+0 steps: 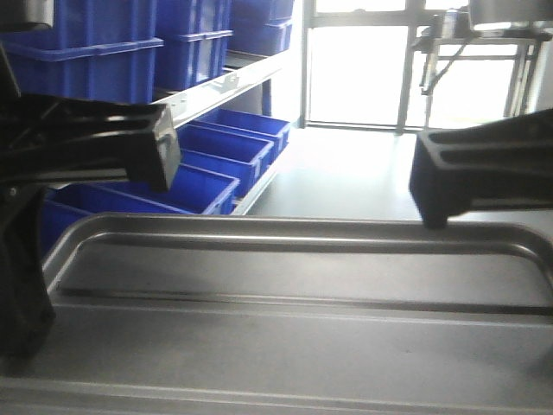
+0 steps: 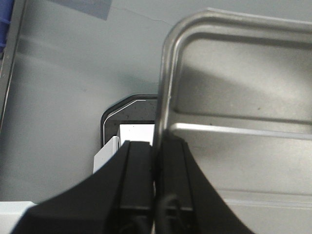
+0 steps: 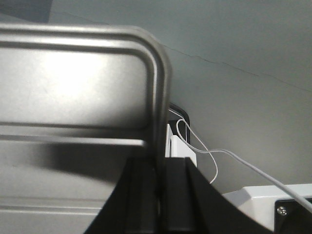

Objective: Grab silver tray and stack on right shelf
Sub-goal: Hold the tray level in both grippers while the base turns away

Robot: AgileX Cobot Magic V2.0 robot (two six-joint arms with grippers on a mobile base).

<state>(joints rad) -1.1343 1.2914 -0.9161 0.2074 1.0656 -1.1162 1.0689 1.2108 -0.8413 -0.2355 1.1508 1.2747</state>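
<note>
Both grippers are clamped on the silver tray (image 1: 285, 346), which hangs between them above the floor (image 2: 73, 73). The left gripper (image 2: 157, 146) pinches one short-end rim, one finger inside and one outside. The right gripper (image 3: 158, 163) pinches the other end the same way. The tray's near edge is cut off at the bottom of the front view, and the fingers hide the rim where they bite. Past the tray's ends, a white block (image 2: 134, 134) and a thin white cable (image 3: 234, 158) show underneath. Beyond the far rim, blue bins (image 1: 212, 160) fill a rack (image 1: 220, 91) at the left. Bare floor runs ahead to glass doors (image 1: 359, 73), which are washed out by glare.
</note>
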